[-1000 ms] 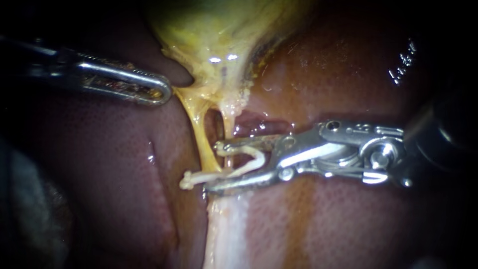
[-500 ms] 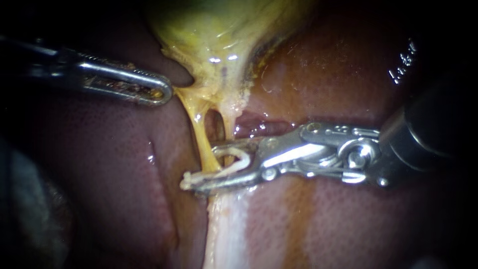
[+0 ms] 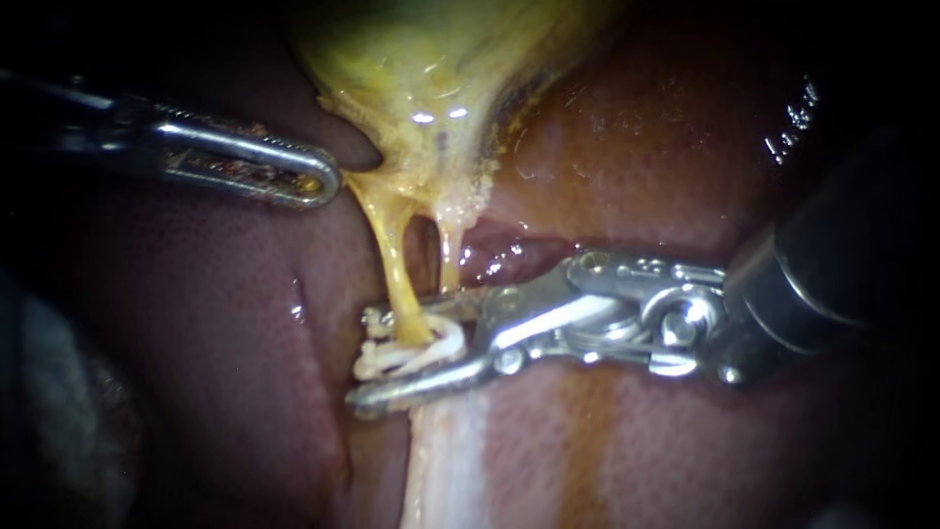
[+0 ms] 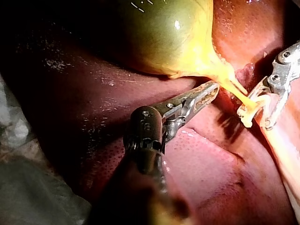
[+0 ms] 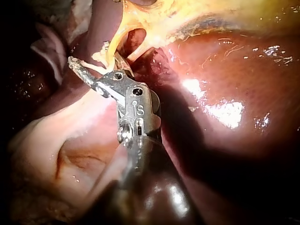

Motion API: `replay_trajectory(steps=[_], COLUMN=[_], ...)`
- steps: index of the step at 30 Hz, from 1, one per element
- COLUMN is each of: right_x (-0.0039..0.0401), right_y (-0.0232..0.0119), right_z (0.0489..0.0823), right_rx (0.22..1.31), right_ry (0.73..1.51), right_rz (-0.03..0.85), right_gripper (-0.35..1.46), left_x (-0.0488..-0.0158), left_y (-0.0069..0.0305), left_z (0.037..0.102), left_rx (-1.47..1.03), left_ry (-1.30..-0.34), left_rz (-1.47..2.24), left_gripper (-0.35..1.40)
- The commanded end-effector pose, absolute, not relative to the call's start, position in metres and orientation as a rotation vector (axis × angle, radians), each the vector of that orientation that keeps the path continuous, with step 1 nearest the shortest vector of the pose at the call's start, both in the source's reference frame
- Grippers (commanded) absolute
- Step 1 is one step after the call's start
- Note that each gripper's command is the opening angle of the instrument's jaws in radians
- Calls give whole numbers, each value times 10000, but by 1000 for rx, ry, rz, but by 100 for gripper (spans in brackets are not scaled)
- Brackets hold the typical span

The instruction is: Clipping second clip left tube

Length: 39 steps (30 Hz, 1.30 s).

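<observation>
Around the left tube (image 3: pixel 394 264), right end effector (image 3: pixel 377 358) grips clip (image 3: pixel 443 340); left end effector (image 3: pixel 318 184) closed.

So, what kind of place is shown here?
Likely a surgical bench setup: a liver and gallbladder seen close up, and the right instrument holding a white clip around the left tube.

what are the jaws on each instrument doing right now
Left instrument: jaws shut, holding the tissue at the gallbladder's neck.
Right instrument: jaws still partly open on the unclosed clip, which straddles the left tube.
</observation>
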<state>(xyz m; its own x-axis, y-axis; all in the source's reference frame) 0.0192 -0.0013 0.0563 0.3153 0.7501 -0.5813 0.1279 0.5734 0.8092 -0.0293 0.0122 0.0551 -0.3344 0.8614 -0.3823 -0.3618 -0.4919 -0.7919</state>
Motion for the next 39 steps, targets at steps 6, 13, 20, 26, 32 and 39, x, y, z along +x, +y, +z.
replay_trajectory(steps=[6, 13, 20, 26, 32, 39], right_x=[197, 198, 190, 184, 179, 179], right_y=[-19, -19, -15, -16, -17, -19], right_z=[531, 528, 534, 535, 537, 538], right_rx=[954, 987, 1049, 1107, 1127, 1123], right_ry=[1247, 1239, 1196, 1153, 1138, 1130], right_rz=[475, 454, 527, 593, 613, 609], right_gripper=[48, 42, 12, -30, -35, -35], left_x=[-292, -292, -293, -293, -294, -294], left_y=[121, 122, 122, 122, 122, 122], left_z=[551, 551, 551, 551, 552, 552], left_rx=[-1043, -1043, -1043, -1043, -1043, -1043], left_ry=[-765, -765, -765, -765, -765, -765], left_rz=[1917, 1917, 1917, 1917, 1917, 1917], left_gripper=[-35, -35, -35, -35, -35, -35])
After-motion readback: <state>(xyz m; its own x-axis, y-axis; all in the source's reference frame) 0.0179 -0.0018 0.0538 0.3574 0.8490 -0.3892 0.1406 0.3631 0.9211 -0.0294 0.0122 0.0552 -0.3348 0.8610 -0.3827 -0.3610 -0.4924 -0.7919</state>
